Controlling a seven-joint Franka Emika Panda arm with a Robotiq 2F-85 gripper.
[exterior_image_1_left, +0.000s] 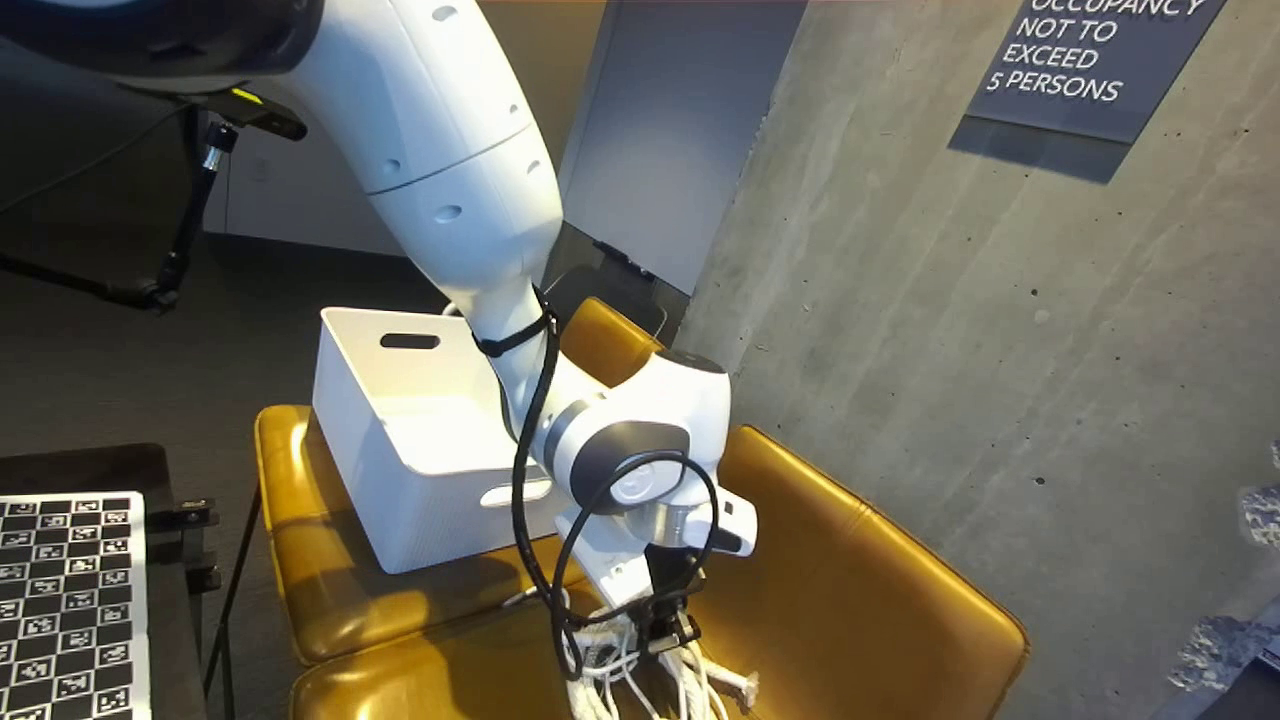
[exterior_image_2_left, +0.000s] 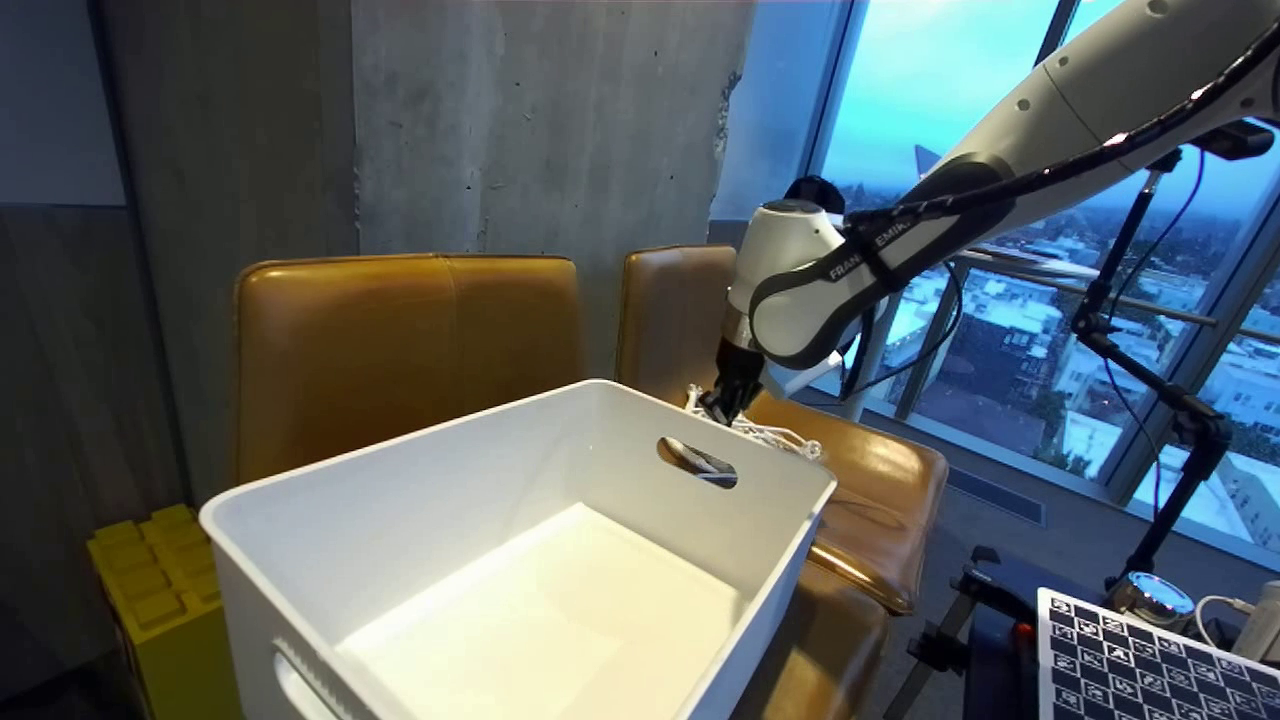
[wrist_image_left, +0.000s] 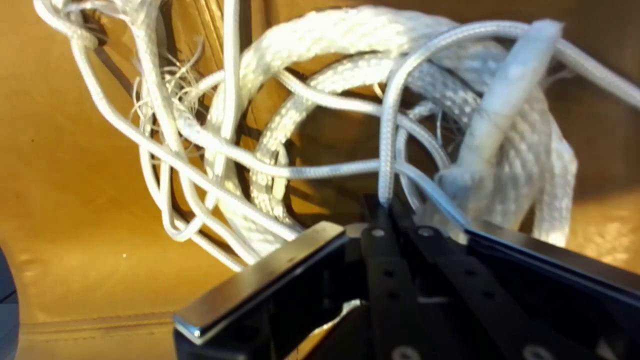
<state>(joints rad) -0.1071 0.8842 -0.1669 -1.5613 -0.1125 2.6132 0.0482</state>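
- Nearest the camera, across the bottom of the wrist view, sits the black, metal-edged gripper, closed narrow, with a thin white braided cord pinched at its tips.
- From the pinch the cord runs straight up the frame, roughly in line with the gripper, then bends over to the upper right and leaves at the right edge. Any pull would, I judge, act first along that upright stretch.
- A thick white braided rope lies just beyond the tips, coiled from left of centre over the top centre to the right; as a ring, it offers no clear long axis.
- More thin strands cross just above the tips and tangle into frayed fibres at the upper left.
- Cord and rope rest on a tan leather chair seat.
- In an exterior view, the only arm, a white robot arm, reaches down to this bundle at the bottom centre. A white plastic bin with cut-out handles stands left of the gripper in the frame, on the adjoining tan leather seat.
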